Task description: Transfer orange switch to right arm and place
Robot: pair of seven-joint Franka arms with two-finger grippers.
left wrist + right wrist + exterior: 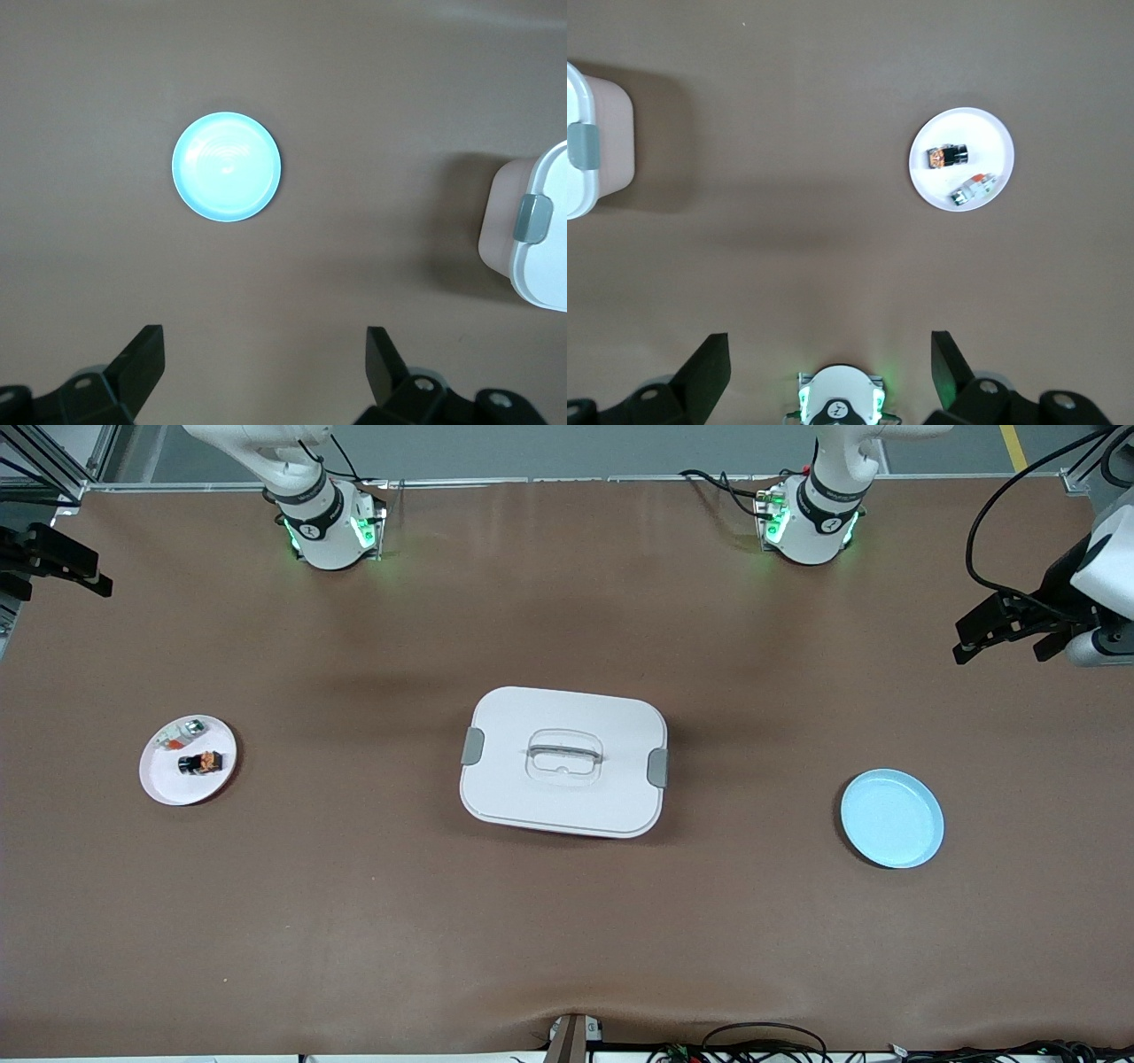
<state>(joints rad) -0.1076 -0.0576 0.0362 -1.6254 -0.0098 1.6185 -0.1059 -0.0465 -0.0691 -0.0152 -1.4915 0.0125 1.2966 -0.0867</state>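
Observation:
The orange switch point(202, 763), a tiny black block with an orange face, lies on a small white plate point(168, 788) toward the right arm's end of the table. It also shows in the right wrist view point(946, 158) on that plate point(983, 133). My right gripper point(93, 571) is up in the air over the table's edge at that end, open and empty point(828, 354). My left gripper point(997, 638) is up over the left arm's end of the table, open and empty point(266, 354).
A whitish-silver part point(182, 732) lies beside the switch on the white plate. A white lidded box point(563, 762) with grey clips stands mid-table. An empty light-blue plate point(891, 818) lies toward the left arm's end point(227, 166). Cables run along the table's near edge.

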